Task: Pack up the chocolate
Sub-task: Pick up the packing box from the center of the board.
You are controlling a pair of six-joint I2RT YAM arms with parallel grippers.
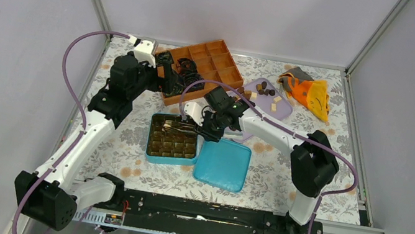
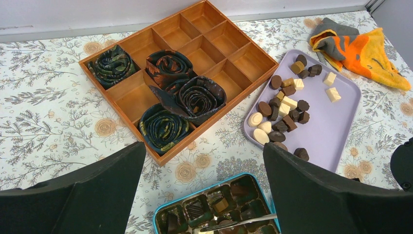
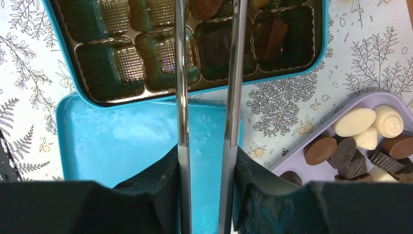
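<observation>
Over tin (image 1: 169, 161), R arm (image 1: 272, 130) stretched, gripping tongs (image 1: 181, 127).

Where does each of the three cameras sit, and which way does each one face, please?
Top: above and behind the arms, looking down on the table; both arms show.
Left wrist: over the open left gripper, facing the wooden tray and purple tray; its fingers show.
Right wrist: behind the right gripper, looking along its tongs to the blue tin; its fingers show.
Shared: both wrist views catch the tin and the chocolates.
</observation>
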